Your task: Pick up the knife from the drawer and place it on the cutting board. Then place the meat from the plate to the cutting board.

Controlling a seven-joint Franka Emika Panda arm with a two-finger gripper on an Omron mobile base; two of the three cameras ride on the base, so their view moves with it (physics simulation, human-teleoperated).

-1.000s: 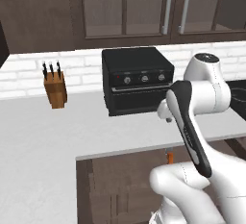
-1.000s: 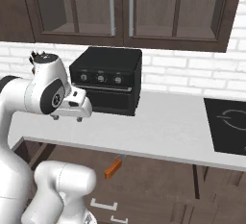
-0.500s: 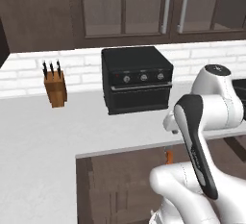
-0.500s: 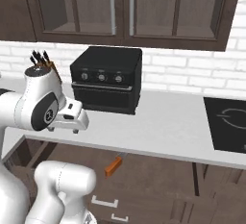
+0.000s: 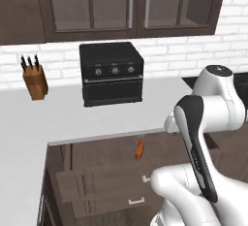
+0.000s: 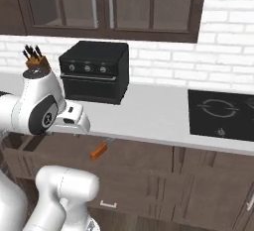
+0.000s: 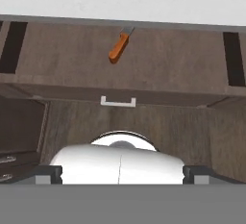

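The drawer (image 7: 57, 59) stands pulled open below the counter edge, dark brown, with a pale handle on its front. Inside it lies the knife (image 7: 119, 48), orange handle toward me, short grey blade pointing under the counter; the knife (image 5: 140, 149) also shows in the left base view, and the knife (image 6: 99, 150) in the right base view. My gripper (image 7: 122, 175) hangs above and in front of the drawer, open wide, holding nothing. The hand (image 6: 74, 120) is higher than the counter edge. The cutting board, the meat and the plate are out of view.
A black toaster oven (image 5: 111, 73) sits at the back of the grey counter (image 5: 48, 118). A wooden knife block (image 5: 35, 81) stands to its left. A black cooktop (image 6: 221, 113) is set into the counter at right. Dark cabinets hang above.
The whole scene has slid left in both base views, so the base has moved right. My hand has stayed above counter height. The jaws stay open.
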